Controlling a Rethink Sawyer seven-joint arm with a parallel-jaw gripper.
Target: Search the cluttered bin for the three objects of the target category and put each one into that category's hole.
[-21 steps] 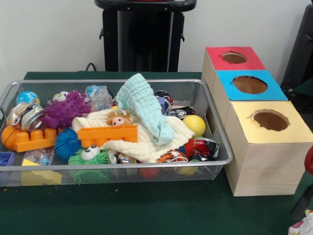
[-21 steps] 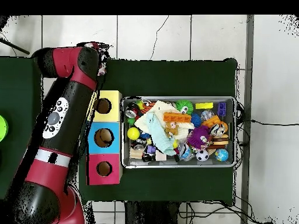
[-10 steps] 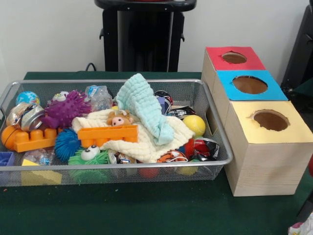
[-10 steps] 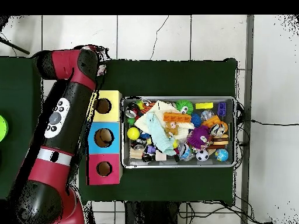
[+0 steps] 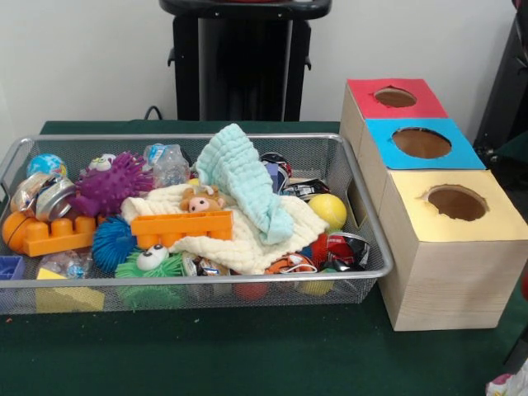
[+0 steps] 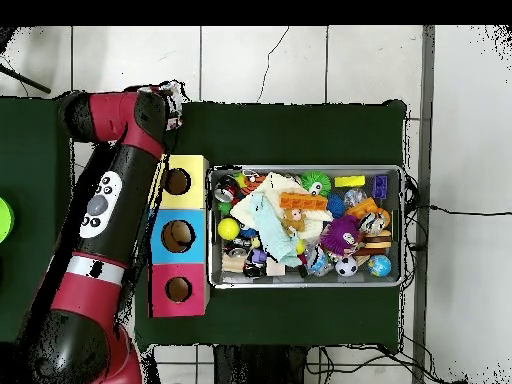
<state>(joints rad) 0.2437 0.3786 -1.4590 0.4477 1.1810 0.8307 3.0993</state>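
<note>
A wire mesh bin [image 5: 363,216] [image 6: 212,225] holds a heap of toys. A mint cloth [image 5: 243,177] and a cream cloth [image 5: 247,241] lie over the middle. Around them I see a yellow ball [image 5: 328,210] [image 6: 229,228], a globe ball [image 5: 46,164], a purple spiky toy [image 5: 107,186], a long orange block [image 5: 181,228] and a green fuzzy toy with eyes [image 5: 153,262]. Beside the bin stand three boxes with round holes: red [image 5: 394,97], blue [image 5: 421,143] and yellow [image 5: 455,203]. My gripper [image 6: 170,100] sits past the yellow box [image 6: 178,181], outside the bin, its end unclear.
The red arm [image 6: 105,190] lies along the outer side of the three boxes in the overhead view. A second orange block [image 5: 49,236], a blue spiky ball [image 5: 111,242] and crinkly wrapped items [image 5: 342,250] crowd the bin. Green cloth [image 5: 247,351] covers the table.
The arm's end has drifted a little further from the boxes in the overhead view, and less of the red piece at the front view's right edge shows. The bin's contents have not moved.
</note>
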